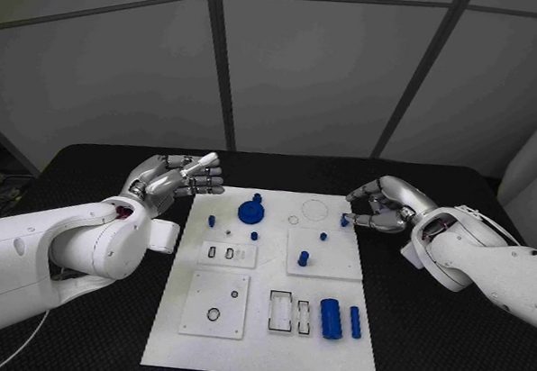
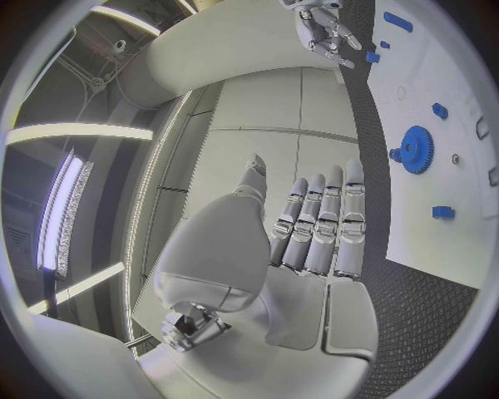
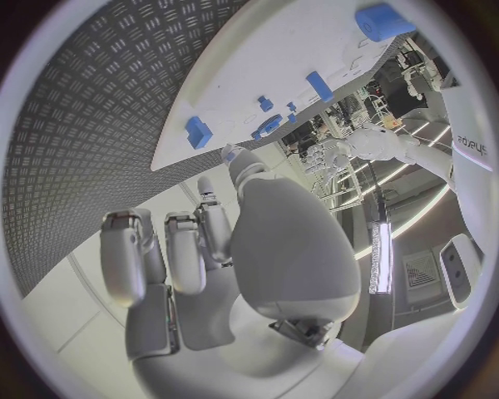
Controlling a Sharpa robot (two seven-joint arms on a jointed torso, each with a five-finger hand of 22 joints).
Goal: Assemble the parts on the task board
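White rectangular task board lies flat in the middle of the black textured table. All places below are given from the board.

Left hand: hovers just off the board's far left corner, over the table. Fingers straight and held side by side, thumb apart; it holds nothing. The left wrist view shows the same: fingers extended, palm bare.

Right hand: at the board's far right corner, fingers curled inward. A small blue block sits at that edge, right at the fingertips. Cannot tell whether the hand pinches it or only touches it; in the right wrist view the thumb tip lies just beside a blue block at the board's rim, contact unclear.

Parts on the board:
- Blue toothed gear wheel in the far half, nearer the left hand, well apart from the right hand.
- Small blue pegs just left of the gear, another below it.
- Short blue upright pin and a small blue stub on the raised white square near centre.
- Thick blue cylinder and thin blue rod lying side by side in the near right part, well apart from both hands.
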